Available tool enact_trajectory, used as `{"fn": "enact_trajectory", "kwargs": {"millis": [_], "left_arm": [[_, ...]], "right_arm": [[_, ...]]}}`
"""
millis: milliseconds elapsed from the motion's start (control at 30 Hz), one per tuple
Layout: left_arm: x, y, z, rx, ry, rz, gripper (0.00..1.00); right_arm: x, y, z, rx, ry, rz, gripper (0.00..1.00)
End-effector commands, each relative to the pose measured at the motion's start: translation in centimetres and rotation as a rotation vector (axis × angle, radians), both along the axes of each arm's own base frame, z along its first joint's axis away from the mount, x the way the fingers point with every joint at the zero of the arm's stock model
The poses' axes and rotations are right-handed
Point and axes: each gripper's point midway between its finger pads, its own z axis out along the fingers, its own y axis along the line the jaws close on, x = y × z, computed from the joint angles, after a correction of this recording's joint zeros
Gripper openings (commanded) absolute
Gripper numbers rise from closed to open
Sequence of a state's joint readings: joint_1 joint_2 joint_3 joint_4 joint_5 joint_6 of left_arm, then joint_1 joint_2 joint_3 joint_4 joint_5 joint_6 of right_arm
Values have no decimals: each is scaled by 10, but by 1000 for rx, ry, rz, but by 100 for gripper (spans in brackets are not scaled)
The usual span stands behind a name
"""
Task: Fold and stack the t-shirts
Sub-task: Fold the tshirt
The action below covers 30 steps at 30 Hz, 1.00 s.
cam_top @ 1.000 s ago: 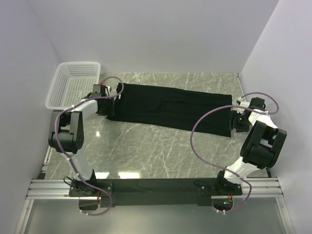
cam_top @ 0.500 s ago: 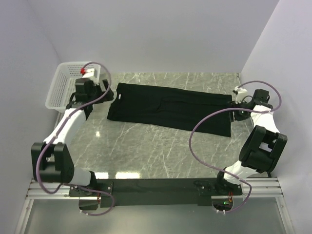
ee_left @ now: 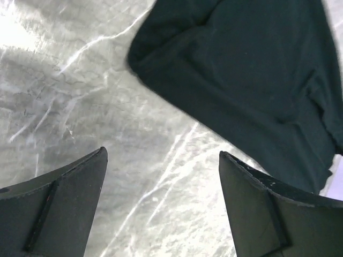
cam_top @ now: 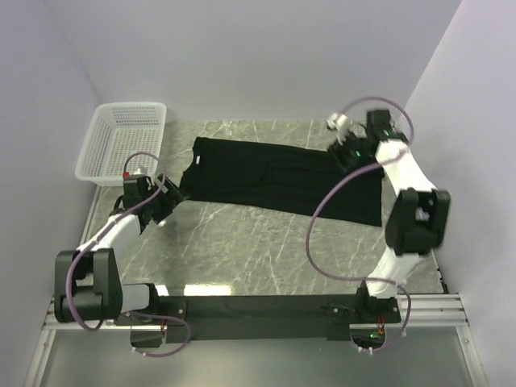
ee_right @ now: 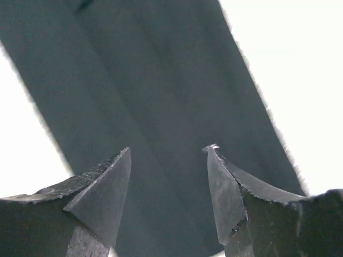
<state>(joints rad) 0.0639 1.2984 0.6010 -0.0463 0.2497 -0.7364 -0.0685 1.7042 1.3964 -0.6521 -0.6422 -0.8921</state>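
Note:
A black t-shirt [cam_top: 278, 179] lies folded into a long strip across the far half of the marble table; its logo is hidden. My left gripper [cam_top: 167, 201] is open and empty, low over bare marble just off the shirt's near-left corner [ee_left: 246, 75]. My right gripper [cam_top: 343, 155] is open and empty above the strip's far right part; in the right wrist view the black cloth [ee_right: 161, 96] fills the gap between the fingers [ee_right: 225, 193].
A white mesh basket [cam_top: 122, 141] stands at the far left corner, empty. White walls close in the table on the left, back and right. Bare marble [cam_top: 266, 250] lies between the shirt and the arm bases.
My left gripper turned and rose a little, staying near the shirt's near-left corner. My right gripper moved from the table's right edge inward and back over the shirt. The shirt has not shifted.

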Motion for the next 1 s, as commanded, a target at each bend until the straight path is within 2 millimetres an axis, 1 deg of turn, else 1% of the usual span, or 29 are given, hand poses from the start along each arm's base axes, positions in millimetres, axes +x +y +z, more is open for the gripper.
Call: {"fn": "enact_trajectory", "kwargs": {"millis": [0,33,67,100,133,167,200,233,267,300,333,367,400,433,467,500,533,633,667,700,767,800,833,867,900,933,967], "left_arm": [[14,0,48,3,-175,9,90],[13,2,49,10,-175,13,91],[11,2,49,7,-179,15,91],[9,-3,50,-22,-177,9,91],[8,-4,49,-37,-179,12,91],[5,-6,44,-66,-161,30,90],[4,-7,43,-84,-159,36,90],[4,-8,41,-98,-161,42,90],[2,-9,35,-114,-150,52,90],[2,-11,35,-143,-147,68,90],[4,-11,34,-154,-153,76,90],[3,-12,30,-175,-134,95,89],[5,-11,29,-178,-128,107,89],[6,-9,28,-176,-123,118,89],[9,-7,24,-173,-101,133,88],[11,-6,23,-179,-93,149,88],[14,-4,21,-177,-86,164,87],[23,-5,13,-202,-49,188,82],[27,-4,7,-205,-31,198,78],[30,-6,4,-215,-21,209,76],[37,-6,-6,-214,14,239,73],[39,-9,-9,-210,24,237,73],[41,-9,-13,-205,41,246,73],[47,-8,-15,-196,48,260,72],[50,-4,-19,-171,53,283,72],[53,-10,-22,-155,67,279,72],[55,-10,-23,-145,69,288,70]], "right_arm": [[77,29,23,-52,-76,-44,66],[82,39,18,-82,-33,-41,66],[96,43,18,-85,-31,-48,66],[123,49,22,-83,-54,-49,66],[124,55,16,-92,-18,-31,66],[133,57,13,-104,-21,-32,66],[149,59,12,-109,-45,-31,66],[154,59,9,-119,-47,-35,66],[160,58,6,-140,-58,-48,67],[163,56,-4,-153,-53,-62,67],[172,53,-2,-157,-91,-82,67],[175,52,-4,-161,-101,-101,67],[176,44,-12,-178,-90,-146,67],[182,42,-10,-174,-113,-161,67],[183,40,-11,-172,-114,-176,66],[185,32,-11,-166,-110,-215,66],[188,29,-9,-159,-118,-228,66],[189,13,-3,-131,-114,-280,66],[188,8,-3,-121,-110,-291,66],[185,-3,1,-98,-97,-320,66],[179,-7,6,-55,-82,-332,65],[170,-9,8,-36,-62,-345,65],[166,-7,11,-21,-64,-344,65],[154,-19,-5,-9,-18,-361,65],[147,-20,12,9,-41,-366,65],[143,-23,15,19,-53,-371,65],[130,-22,16,36,-38,-370,65]]}}
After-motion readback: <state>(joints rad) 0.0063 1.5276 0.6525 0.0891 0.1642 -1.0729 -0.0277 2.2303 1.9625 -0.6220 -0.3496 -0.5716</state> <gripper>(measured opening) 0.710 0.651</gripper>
